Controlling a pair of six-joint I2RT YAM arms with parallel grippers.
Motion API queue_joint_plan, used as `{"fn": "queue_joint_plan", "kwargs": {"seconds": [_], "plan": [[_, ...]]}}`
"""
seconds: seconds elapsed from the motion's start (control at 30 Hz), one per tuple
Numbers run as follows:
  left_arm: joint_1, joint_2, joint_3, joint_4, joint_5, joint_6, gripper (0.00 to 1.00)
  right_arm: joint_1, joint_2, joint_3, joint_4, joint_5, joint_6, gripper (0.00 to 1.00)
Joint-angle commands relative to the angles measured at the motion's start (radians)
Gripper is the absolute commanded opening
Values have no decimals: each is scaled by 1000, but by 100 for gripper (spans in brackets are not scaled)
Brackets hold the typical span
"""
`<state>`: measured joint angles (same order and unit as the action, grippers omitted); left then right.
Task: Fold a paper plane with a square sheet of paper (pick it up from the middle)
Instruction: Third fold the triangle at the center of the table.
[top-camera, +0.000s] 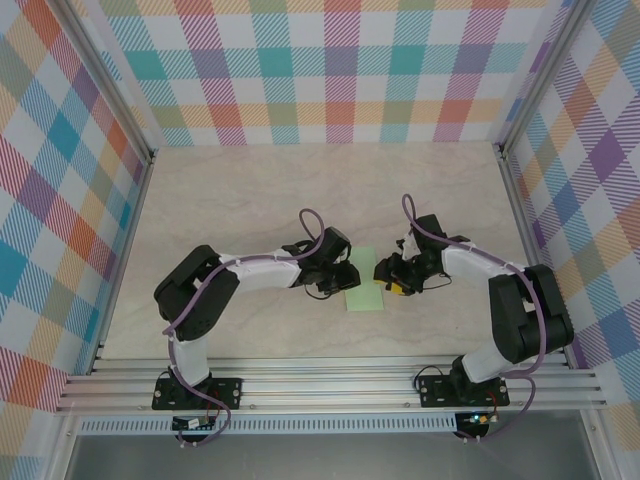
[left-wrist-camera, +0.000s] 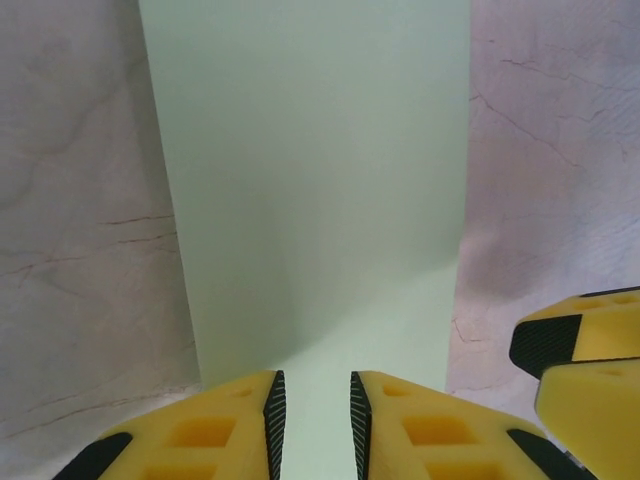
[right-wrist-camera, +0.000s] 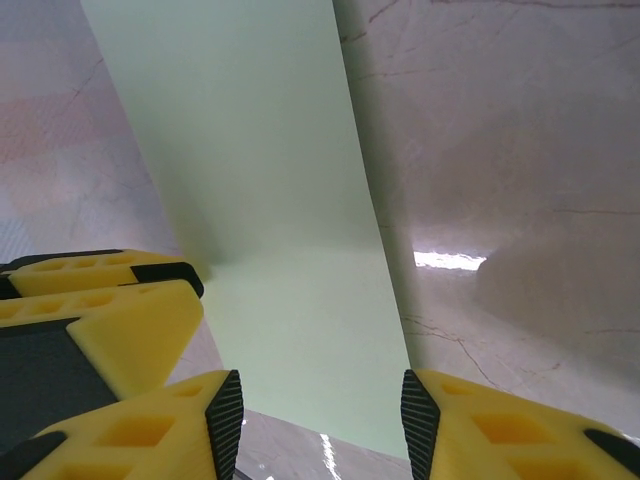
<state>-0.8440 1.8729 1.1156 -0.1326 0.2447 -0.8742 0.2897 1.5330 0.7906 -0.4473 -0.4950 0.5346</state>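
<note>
The square sheet of paper (top-camera: 365, 290) lies flat on the table as a pale mint-green upright rectangle between the two grippers. My left gripper (top-camera: 345, 275) hangs low over its left edge. In the left wrist view the paper (left-wrist-camera: 310, 180) runs away from that gripper (left-wrist-camera: 317, 400), whose jaws stand a narrow gap apart with flat paper showing between them. My right gripper (top-camera: 386, 275) is at the sheet's right edge. In the right wrist view it (right-wrist-camera: 322, 400) is open wide above the paper's (right-wrist-camera: 260, 180) near edge, with nothing between its fingers.
The tabletop (top-camera: 250, 190) is pale marble-patterned, walled by plaid panels at the back and both sides. The right gripper's yellow fingers (left-wrist-camera: 580, 350) show close by in the left wrist view, and the left gripper's fingers (right-wrist-camera: 110, 290) in the right wrist view.
</note>
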Motion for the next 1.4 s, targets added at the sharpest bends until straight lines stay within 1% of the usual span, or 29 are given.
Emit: {"fn": "queue_joint_plan", "kwargs": {"seconds": [0.0,0.27,0.57,0.83,0.97,1.3,1.37], "plan": [[-13,17,21,-61,-12,21,26,-3,33,-11,15,-33,-19,48],[-14,30,9,-69,-27,31,26,-1,64,-14,25,-39,-15,49],[-15,41,12,-70,-27,35,26,-1,96,-3,47,-87,-15,48],[-17,40,6,-72,-30,40,26,-1,115,7,60,-99,-18,47],[-18,39,6,-68,-33,47,26,-2,128,33,44,-82,-35,47],[-25,16,11,-80,-48,88,28,-4,170,104,-3,-43,-79,38],[-29,-5,8,-83,-62,107,29,-3,172,108,-3,-46,-81,34]]}}
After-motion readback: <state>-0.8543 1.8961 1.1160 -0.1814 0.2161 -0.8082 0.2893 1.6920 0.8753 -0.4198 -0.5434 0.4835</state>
